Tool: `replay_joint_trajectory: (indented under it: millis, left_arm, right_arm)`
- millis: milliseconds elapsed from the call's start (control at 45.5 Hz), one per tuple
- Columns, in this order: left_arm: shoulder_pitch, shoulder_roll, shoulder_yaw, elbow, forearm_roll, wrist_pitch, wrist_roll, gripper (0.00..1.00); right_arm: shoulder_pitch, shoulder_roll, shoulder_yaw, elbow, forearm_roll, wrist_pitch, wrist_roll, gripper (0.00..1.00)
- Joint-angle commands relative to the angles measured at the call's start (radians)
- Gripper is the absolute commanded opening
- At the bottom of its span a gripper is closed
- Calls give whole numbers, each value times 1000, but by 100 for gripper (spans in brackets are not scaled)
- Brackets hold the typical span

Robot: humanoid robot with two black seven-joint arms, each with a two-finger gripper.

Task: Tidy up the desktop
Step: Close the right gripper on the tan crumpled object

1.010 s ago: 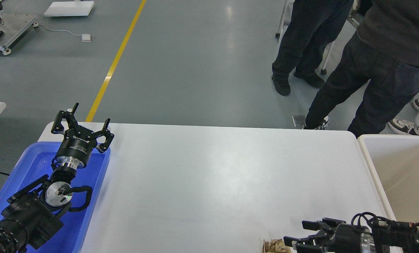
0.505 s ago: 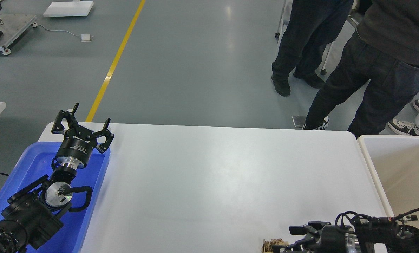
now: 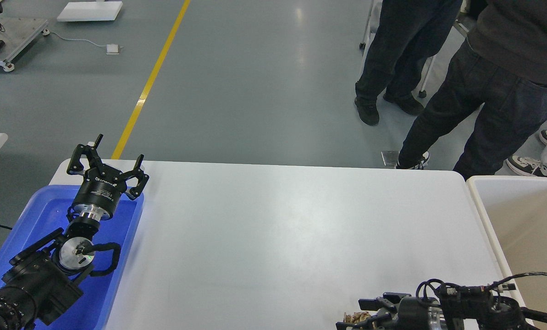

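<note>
The white table (image 3: 273, 229) fills the middle of the view, and most of its top looks bare and shiny. Down at its near edge, on the right side, lies a small scrap of crumpled brown paper (image 3: 356, 316). It looks like the one thing left to tidy away.

The right end effector (image 3: 369, 314) is low at the bottom edge, right beside the paper. Its fingers look spread apart with the paper near them, but part of it is cut off, so I cannot tell if it touches the paper yet.

The left end effector (image 3: 106, 160) hangs above the far end of the blue tray (image 3: 131, 256), with its fingers spread wide and nothing in them.

The paper is likely very light and soft. It should squash when pinched, so a gentle squeeze across its middle should do. The smooth table may let it slide away if it is pushed.

The beige bin (image 3: 488, 220) stands just beside the table on the right, probably the place for the paper.
</note>
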Motion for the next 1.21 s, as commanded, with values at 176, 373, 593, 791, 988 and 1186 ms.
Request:
replay_joint_trajectory:
  millis: [176,373,593,791,988,1186]
  left_arm:
    - [0,0,0,0,0,0,-1,100]
    - [0,0,0,0,0,0,-1,100]
    - [0,0,0,0,0,0,-1,100]
    - [0,0,0,0,0,0,1,100]
    - [0,0,0,0,0,0,-1,100]
    - [0,0,0,0,0,0,-1,100]
  right_arm:
    - [11,43,-1,-71,-4,-4,0,99]
    - [12,37,-1,-81,-21,-6,1,99]
    - [-12,30,-1,-81,-35,-10,4,99]
    - [-20,37,0,-94,-35,-13,4,99]
    - [-18,44,0,-119,-35,-26,4,98]
    - [-23,52,-1,-140,-55,-32,6,98]
